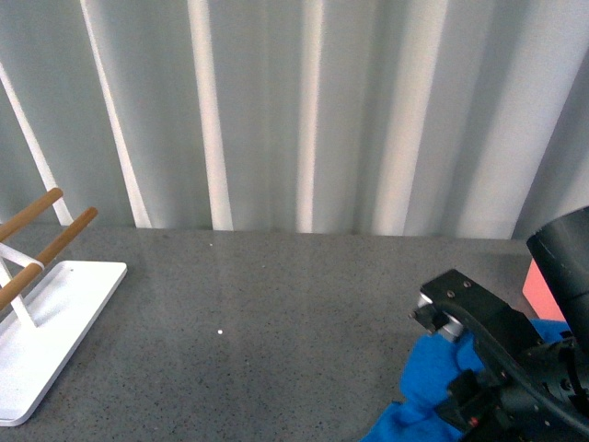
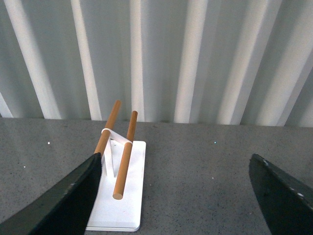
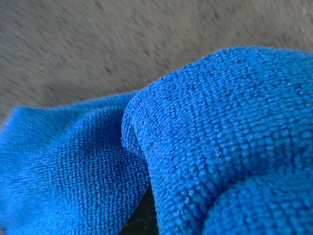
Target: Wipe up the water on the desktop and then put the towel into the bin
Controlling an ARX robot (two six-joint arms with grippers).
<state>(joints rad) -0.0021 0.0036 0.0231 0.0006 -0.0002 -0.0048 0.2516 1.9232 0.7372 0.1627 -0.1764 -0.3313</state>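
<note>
The bright blue towel (image 1: 433, 378) lies bunched on the dark grey desktop (image 1: 276, 313) at the front right. My right gripper (image 1: 460, 401) is shut on the towel, its black arm over it. In the right wrist view the towel (image 3: 205, 137) fills the picture and hides the fingers; blurred desktop (image 3: 98, 44) shows beyond it. A corner of the salmon-pink bin (image 1: 543, 290) shows at the right edge, behind the arm. My left gripper (image 2: 176, 196) is open and empty above bare desktop (image 2: 195, 166), its dark fingers (image 2: 58, 200) far apart. No water is discernible.
A flat white tray (image 1: 46, 322) with wooden rods (image 1: 55, 247) stands at the left edge of the desktop; it also shows in the left wrist view (image 2: 120, 196). A white pleated curtain (image 1: 294, 110) hangs behind the desktop's far edge.
</note>
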